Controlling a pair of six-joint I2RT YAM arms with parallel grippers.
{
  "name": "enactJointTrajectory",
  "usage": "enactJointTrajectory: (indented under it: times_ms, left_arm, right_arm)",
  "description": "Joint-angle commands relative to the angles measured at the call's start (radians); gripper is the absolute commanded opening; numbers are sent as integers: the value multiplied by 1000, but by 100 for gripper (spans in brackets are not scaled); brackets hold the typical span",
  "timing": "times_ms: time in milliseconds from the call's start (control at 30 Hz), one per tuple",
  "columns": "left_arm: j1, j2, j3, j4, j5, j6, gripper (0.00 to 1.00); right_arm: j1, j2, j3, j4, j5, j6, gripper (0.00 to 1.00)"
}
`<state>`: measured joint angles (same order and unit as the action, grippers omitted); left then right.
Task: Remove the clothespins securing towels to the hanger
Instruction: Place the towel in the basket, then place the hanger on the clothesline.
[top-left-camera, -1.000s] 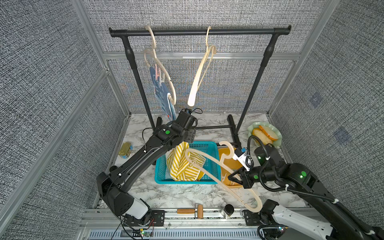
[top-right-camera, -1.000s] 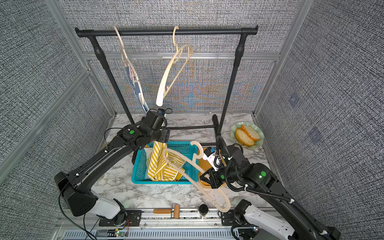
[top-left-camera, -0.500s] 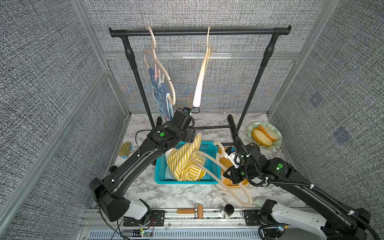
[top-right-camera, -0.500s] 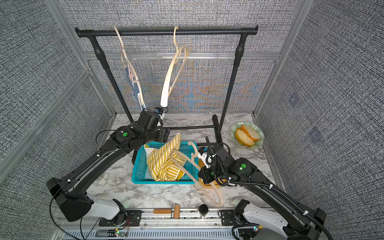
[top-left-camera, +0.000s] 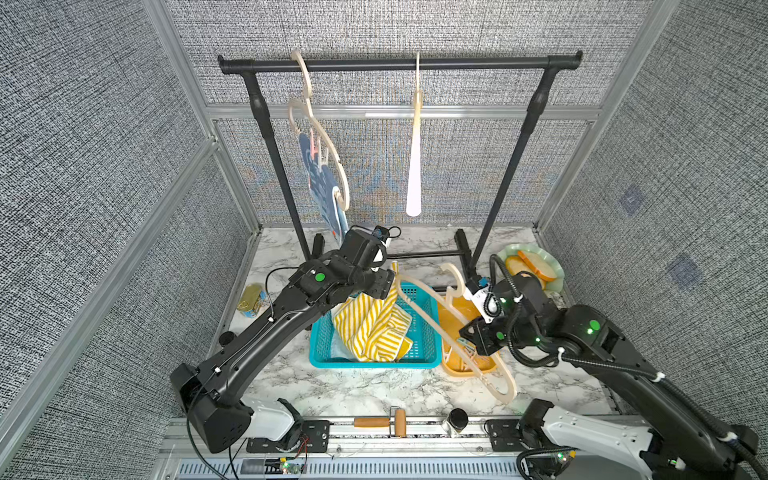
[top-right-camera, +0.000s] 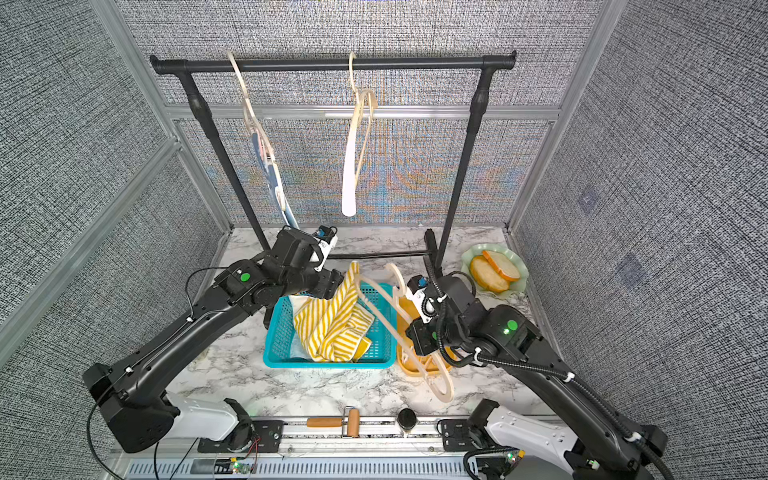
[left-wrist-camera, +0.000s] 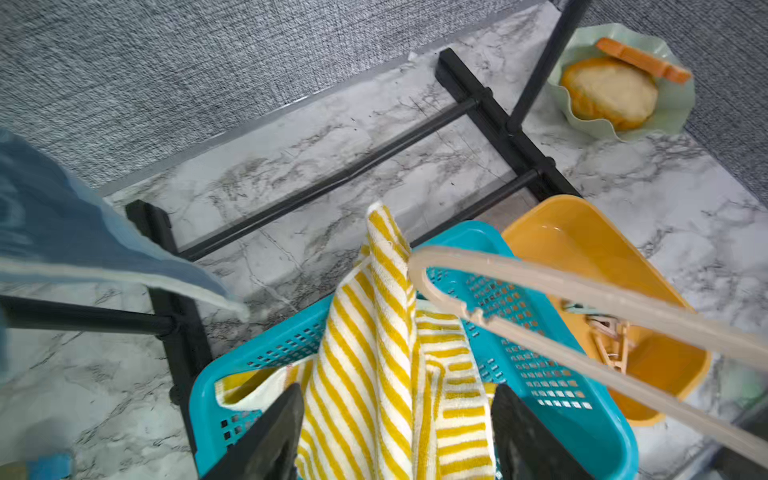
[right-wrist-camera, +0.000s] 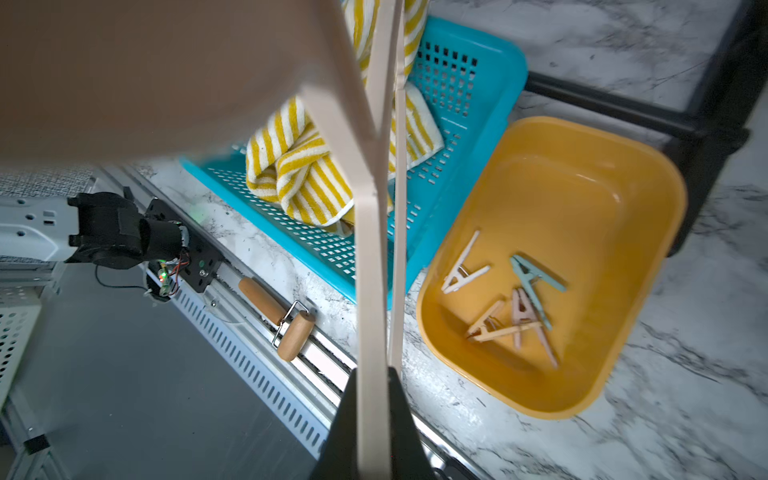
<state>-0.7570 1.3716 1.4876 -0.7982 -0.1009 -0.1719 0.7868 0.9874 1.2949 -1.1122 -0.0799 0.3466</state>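
Over the mid-frame basket (top-left-camera: 374, 365), wide left jaws straddle the striped towel (top-left-camera: 370, 328); right jaws clamp its hanger (right-wrist-camera: 372, 291); clothespins (right-wrist-camera: 528, 307) lie in the yellow tub (right-wrist-camera: 582, 174); next, I'd judge, the blue towel (top-left-camera: 322, 187) upper left.

The left arm (top-left-camera: 266, 345) slants from its base at the front edge up toward the middle. It bends at the elbow, and the wrist tips the left gripper (left-wrist-camera: 395, 399) downward. The jaws stand wide apart, with one finger (left-wrist-camera: 278, 432) on either side of the towel (left-wrist-camera: 374, 332). The right arm (top-left-camera: 623, 365) runs from its own front base and folds inward at the elbow. The right gripper (right-wrist-camera: 372, 374) is clamped tight on a thin bar of the hanger (right-wrist-camera: 370, 270).
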Motion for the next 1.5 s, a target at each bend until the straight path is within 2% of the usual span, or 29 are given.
enactJointTrajectory:
  times_ms: [0, 167, 300, 500, 667, 767, 933, 1033, 1200, 1267, 1333, 1467]
  left_arm:
    - [-7, -42, -24, 103, 85, 48, 73]
    - [-8, -96, -43, 161, 153, 90, 74]
    - [-11, -114, -68, 203, 317, 135, 74]
    - [-19, -145, -104, 262, 388, 174, 72]
    - [-18, -175, -137, 329, 531, 211, 67]
    - [-19, -179, -152, 364, 622, 199, 66]
    - [-22, -197, -187, 438, 707, 160, 61]
    - [-36, -196, -199, 474, 718, 120, 59]
    - [-86, -148, -189, 483, 642, 84, 53]
    - [-103, -128, -178, 479, 590, 75, 46]
    - [-114, -111, -167, 471, 540, 68, 35]
    - [-117, -99, -164, 474, 508, 57, 18]
  right_arm:
    - [2, -8, 66, -154, 82, -23, 0]
    - [3, -47, 160, -167, 78, -28, 0]
    - [3, -65, 152, -90, -18, -87, 0]
    - [3, -26, 139, -19, -130, -180, 0]
    - [3, 11, 129, 37, -238, -221, 0]
    - [3, 33, 120, 64, -272, -224, 0]
    - [4, 62, 95, 124, -304, -207, 0]
    - [2, 72, 88, 155, -305, -192, 0]
    - [2, 86, 78, 215, -323, -167, 0]
    - [2, 91, 77, 224, -325, -161, 0]
    - [3, 93, 75, 227, -325, -157, 0]
    - [2, 102, 70, 228, -323, -150, 0]
